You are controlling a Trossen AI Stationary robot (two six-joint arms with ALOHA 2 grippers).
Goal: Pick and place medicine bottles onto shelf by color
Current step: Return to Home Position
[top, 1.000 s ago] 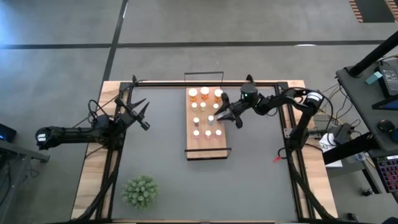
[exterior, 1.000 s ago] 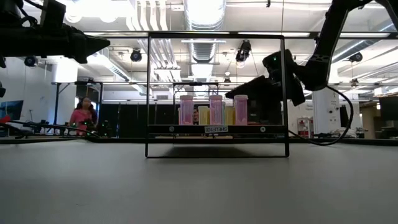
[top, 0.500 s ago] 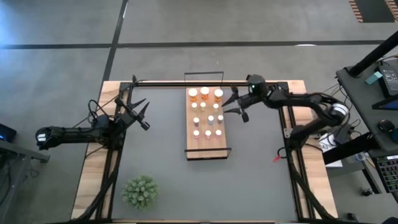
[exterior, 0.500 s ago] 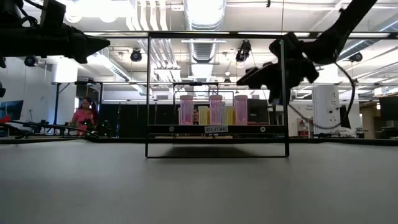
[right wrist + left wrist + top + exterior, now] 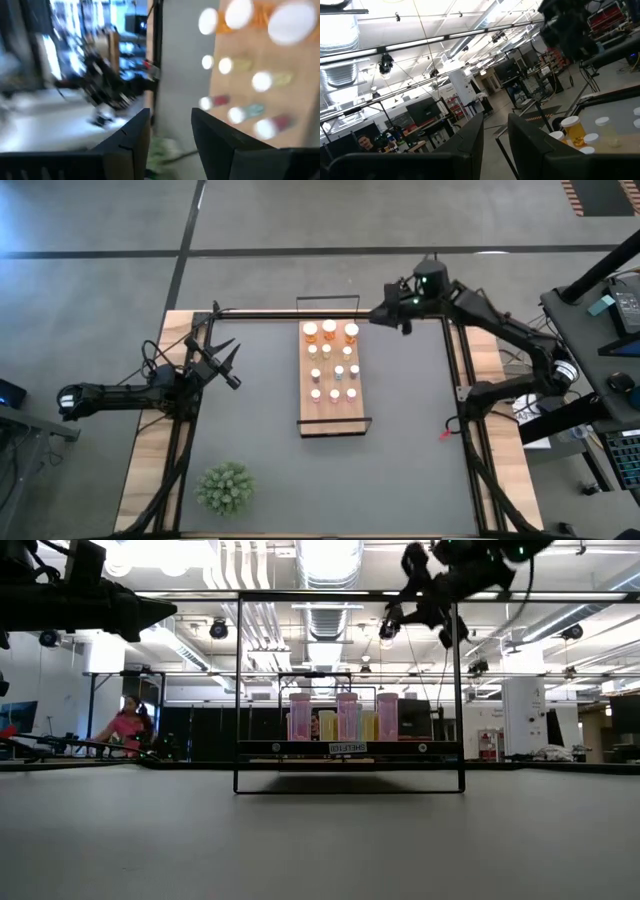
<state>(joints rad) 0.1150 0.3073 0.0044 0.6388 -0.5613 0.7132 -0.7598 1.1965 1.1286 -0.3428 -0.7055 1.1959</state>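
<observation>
Place: large robotics lab, I'd say.
Evidence: bare ceiling ducts (image 5: 325,618), strip lights (image 5: 328,554), monitors (image 5: 422,110) beyond my worktop (image 5: 320,840).

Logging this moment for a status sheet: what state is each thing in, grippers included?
left gripper: open, empty, raised at the table's left side.
right gripper: open, empty, raised off the shelf's far right corner.
medicine bottles: upright, capped, on the shelf.
shelf: loaded, near end bare.
plant: upright, apart from the shelf.

Black left arm (image 5: 120,393) and right arm (image 5: 500,330), thin trailing cables (image 5: 150,358), green light (image 5: 432,278) on right wrist
</observation>
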